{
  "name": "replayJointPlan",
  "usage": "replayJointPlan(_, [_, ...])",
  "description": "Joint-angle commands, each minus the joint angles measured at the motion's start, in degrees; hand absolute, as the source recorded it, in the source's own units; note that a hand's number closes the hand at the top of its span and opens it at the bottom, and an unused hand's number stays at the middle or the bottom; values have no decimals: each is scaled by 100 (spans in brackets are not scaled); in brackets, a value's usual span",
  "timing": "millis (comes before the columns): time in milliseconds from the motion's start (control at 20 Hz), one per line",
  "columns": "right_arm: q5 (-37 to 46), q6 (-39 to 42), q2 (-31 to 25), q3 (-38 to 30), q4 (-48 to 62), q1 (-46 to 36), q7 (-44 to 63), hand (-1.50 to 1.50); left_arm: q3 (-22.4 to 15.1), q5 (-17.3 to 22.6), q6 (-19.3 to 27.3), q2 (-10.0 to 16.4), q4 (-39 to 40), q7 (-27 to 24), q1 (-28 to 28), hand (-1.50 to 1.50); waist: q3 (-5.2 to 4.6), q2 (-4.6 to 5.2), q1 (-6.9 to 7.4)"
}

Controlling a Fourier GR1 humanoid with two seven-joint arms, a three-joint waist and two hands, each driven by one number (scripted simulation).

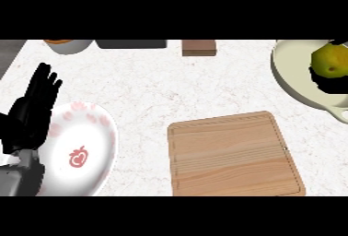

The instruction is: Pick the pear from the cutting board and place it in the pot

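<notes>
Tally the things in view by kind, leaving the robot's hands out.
pear: 1
pot: 1
cutting board: 1
plate: 1
bowl, cut off at the far edge: 1
dark grey object, far edge: 1
brown block, far edge: 1
Total: 7

cutting board (234, 154) is showing matt grained wood | counter (170, 87) is looking stone-like, speckled | plate (95, 120) is shining glossy | pear (329, 62) is gleaming

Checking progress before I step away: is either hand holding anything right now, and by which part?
The right hand holds the pear at the pot, fingers curled under its lower side. The left hand rests open, holding nothing.
</notes>
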Motion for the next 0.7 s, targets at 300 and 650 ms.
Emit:
replayJointPlan(300, [1151, -642, -270, -210, 1955, -488, -1141, 150, -89, -39, -168, -133, 8, 28, -147, 0, -1, 84, 275])
replayJointPlan(650, [2001, -1541, -3, -196, 4376, -1369, -1934, 150, -158, -234, -34, -216, 170, 211, -457, 0, 11, 103, 298])
